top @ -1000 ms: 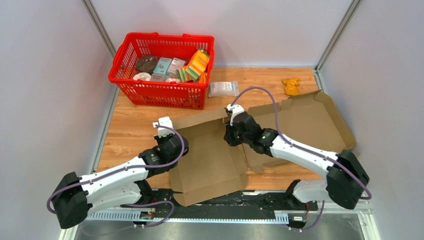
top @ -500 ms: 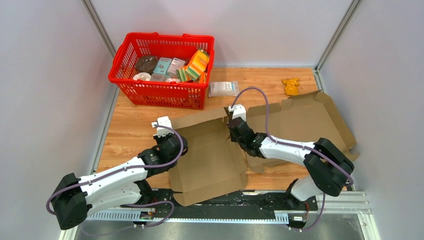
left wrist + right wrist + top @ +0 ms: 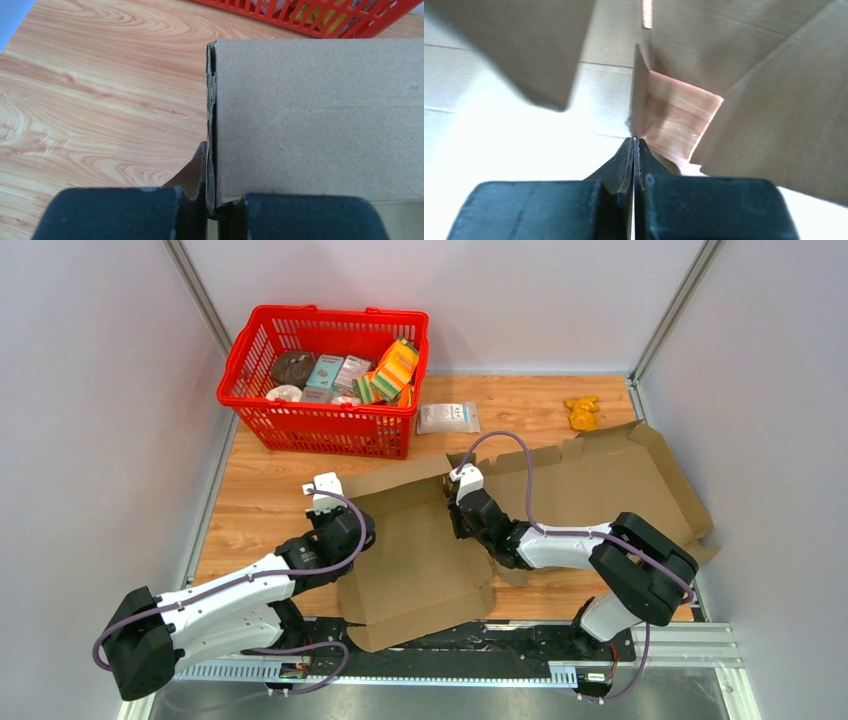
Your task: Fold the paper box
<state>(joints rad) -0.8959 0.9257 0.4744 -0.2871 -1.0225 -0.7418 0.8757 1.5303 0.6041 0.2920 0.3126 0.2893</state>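
Observation:
The paper box (image 3: 420, 565) is brown cardboard, lying opened out on the wooden table, and its wide lid panel (image 3: 610, 480) spreads to the right. My left gripper (image 3: 347, 527) is at the box's left wall. In the left wrist view that gripper (image 3: 212, 212) is shut on the folded double edge of the wall (image 3: 211, 150). My right gripper (image 3: 458, 518) is low inside the box near its right wall. In the right wrist view its fingertips (image 3: 634, 142) are pressed together with nothing between them. A thin cardboard flap (image 3: 638, 95) stands just beyond the tips.
A red basket (image 3: 247, 370) holding several packaged goods stands at the back left. A white packet (image 3: 447, 418) and a yellow toy (image 3: 581, 412) lie on the wood behind the box. Grey walls close in both sides.
My right gripper has closed fully, and its elbow has swung left and in toward the box. The left arm and the wall it holds have stayed put.

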